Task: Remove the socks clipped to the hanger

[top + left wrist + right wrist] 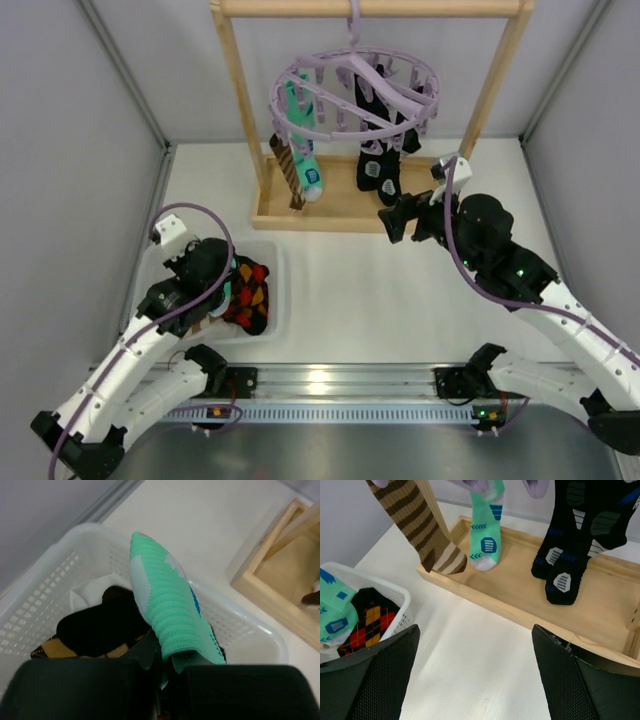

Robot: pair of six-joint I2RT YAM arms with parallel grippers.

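Nearest, left gripper [167, 672] clamped on a mint-green sock [170, 615] above the white basket [60, 575], right gripper [475, 665] spread wide, empty, before the wooden rack [520, 600], beyond, brown striped sock [420, 525], hanging mint-green sock [485, 535], black socks [570, 545] clipped to lilac hanger [297, 68].

Bright, even light from above, soft faint shadows on the rack base [340, 212], white glare on the near rail [320, 379], table [350, 295] nearly washed out, left wrist view slightly soft, mint sock [170, 615] clear, fingers [75, 690] a dark blur, right wrist view sharp.
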